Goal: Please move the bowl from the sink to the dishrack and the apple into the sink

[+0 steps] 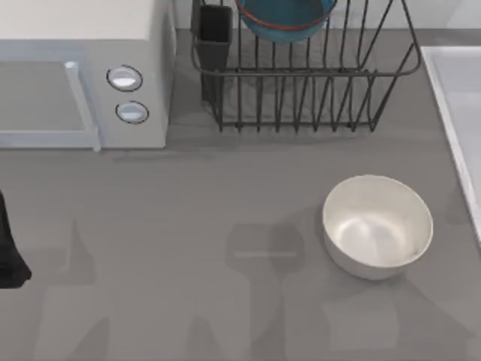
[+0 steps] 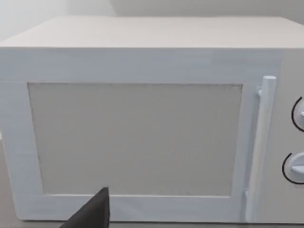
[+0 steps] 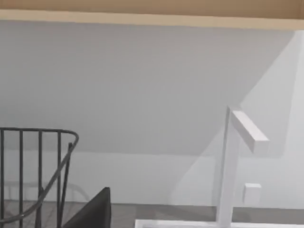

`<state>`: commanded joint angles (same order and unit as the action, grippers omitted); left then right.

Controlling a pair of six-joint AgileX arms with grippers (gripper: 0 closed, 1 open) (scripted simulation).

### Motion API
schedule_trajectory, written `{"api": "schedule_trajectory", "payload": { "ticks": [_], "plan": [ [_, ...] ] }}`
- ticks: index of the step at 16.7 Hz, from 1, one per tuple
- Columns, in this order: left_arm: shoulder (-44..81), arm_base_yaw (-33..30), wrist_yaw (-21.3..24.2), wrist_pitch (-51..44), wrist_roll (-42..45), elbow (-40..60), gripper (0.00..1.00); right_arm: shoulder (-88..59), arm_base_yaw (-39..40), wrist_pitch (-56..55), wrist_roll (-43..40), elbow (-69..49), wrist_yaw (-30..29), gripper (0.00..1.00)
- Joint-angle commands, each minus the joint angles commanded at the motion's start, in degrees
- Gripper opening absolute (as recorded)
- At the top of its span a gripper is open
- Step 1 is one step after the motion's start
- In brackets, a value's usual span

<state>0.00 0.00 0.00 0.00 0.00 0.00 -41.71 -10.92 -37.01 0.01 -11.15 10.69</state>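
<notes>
Both pincer tips hold nothing; bowl (image 1: 285,19) sits in dishrack (image 1: 301,90).

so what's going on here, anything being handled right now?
Nothing is being held in these views. The blue bowl already sits in the dishrack at the top view's far edge, and the sink rim shows at the right edge. A white bowl stands alone on the table. The left arm is parked at the table's left edge, facing the microwave.
</notes>
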Motion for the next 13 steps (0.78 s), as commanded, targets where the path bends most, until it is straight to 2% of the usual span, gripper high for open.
{"api": "schedule_trajectory", "payload": {
  "ticks": [4, 7, 10, 13],
  "plan": [
    [0.0, 0.0, 0.0, 0.0, 0.0, 0.0, 1.0, 23.6, 5.5, 19.2, -0.2, 5.2, -5.4, 1.0],
    [0.0, 0.0, 0.0, 0.0, 0.0, 0.0, 1.0, 35.0, 8.7, 30.3, -0.1, 8.7, -8.6, 1.0],
    [0.0, 0.0, 0.0, 0.0, 0.0, 0.0, 1.0, 40.8, 10.6, 36.1, 0.0, 10.8, -10.4, 1.0],
    [0.0, 0.0, 0.0, 0.0, 0.0, 0.0, 1.0, 41.7, 10.9, 37.0, 0.0, 11.2, -10.7, 1.0]
  ]
}}
